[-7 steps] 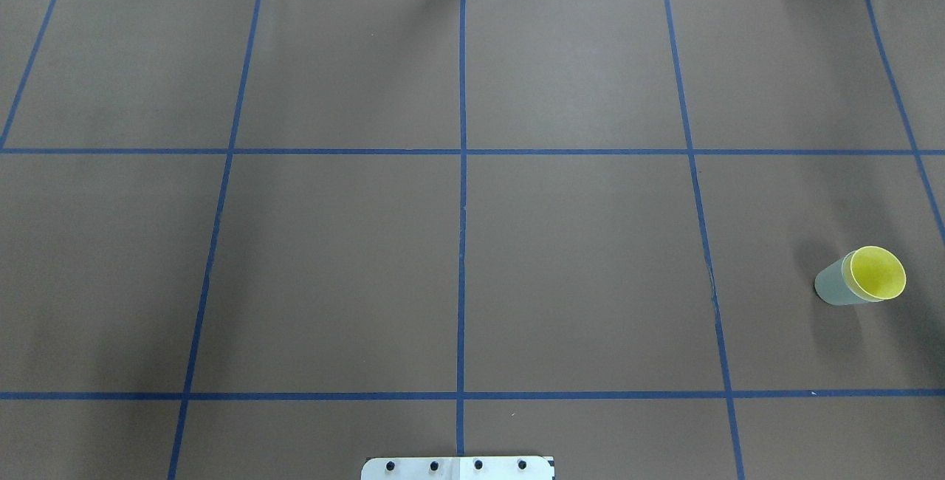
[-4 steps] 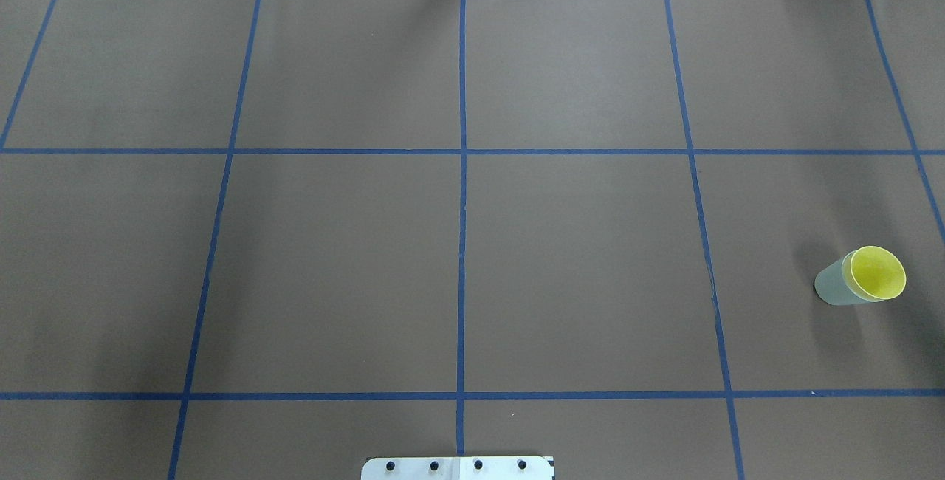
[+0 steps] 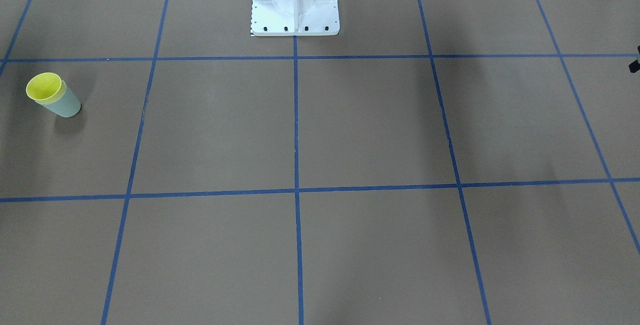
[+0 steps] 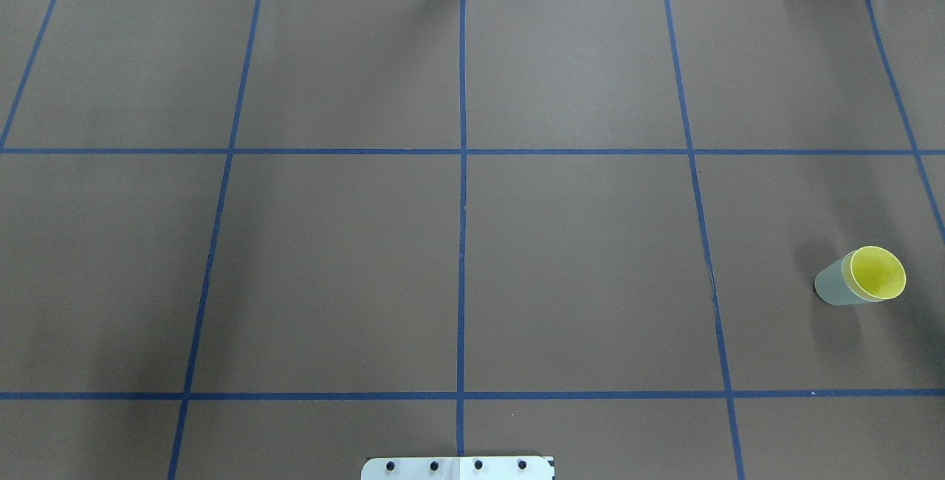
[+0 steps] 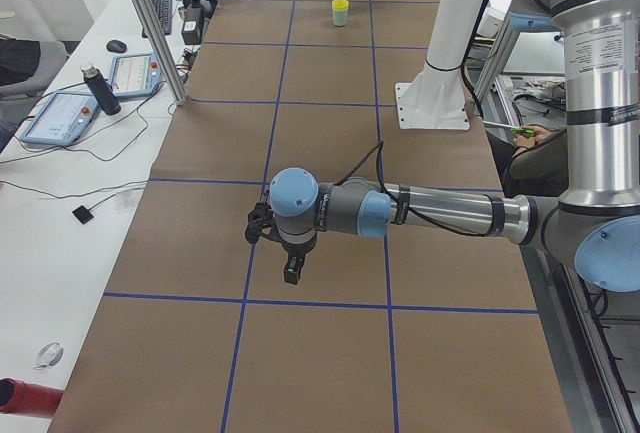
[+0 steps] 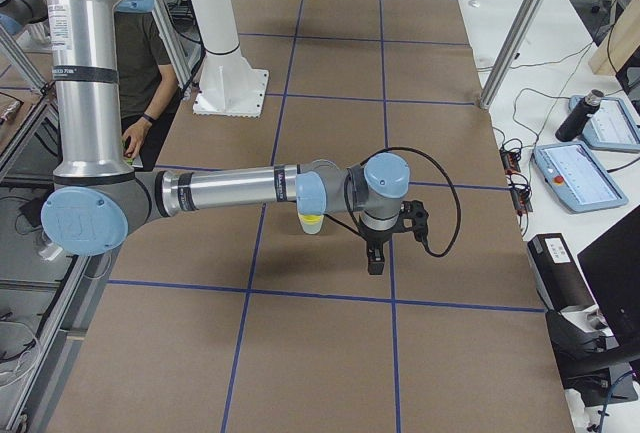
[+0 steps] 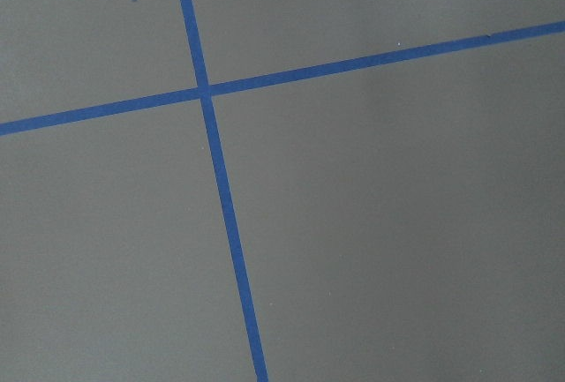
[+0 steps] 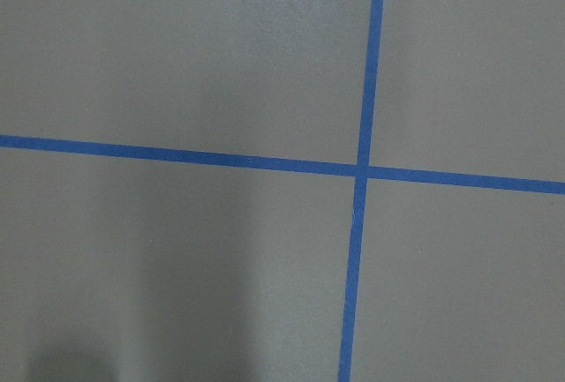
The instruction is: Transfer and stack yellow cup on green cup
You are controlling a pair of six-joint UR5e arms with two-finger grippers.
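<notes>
While the yellow cup (image 4: 877,273) sits nested in the green cup (image 4: 828,286) at the overhead frame's right edge, the job looks finished. I cannot tell whether the left gripper (image 5: 291,265) or right gripper (image 6: 374,256) is spread or pressed together. A low sweep by the right arm could topple that light stack.

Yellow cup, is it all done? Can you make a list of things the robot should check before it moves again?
1. Yellow cup sits inside the green cup: ok.
2. The stack stands upright on the table: ok.
3. Yellow cup pushed all the way down: cannot tell; only its rim shows above the green one.
4. Left gripper is far from the stack: ok.
5. Right gripper is not touching the stack: ok.
6. Grippers open: cannot tell; they show only in the side views.
</notes>
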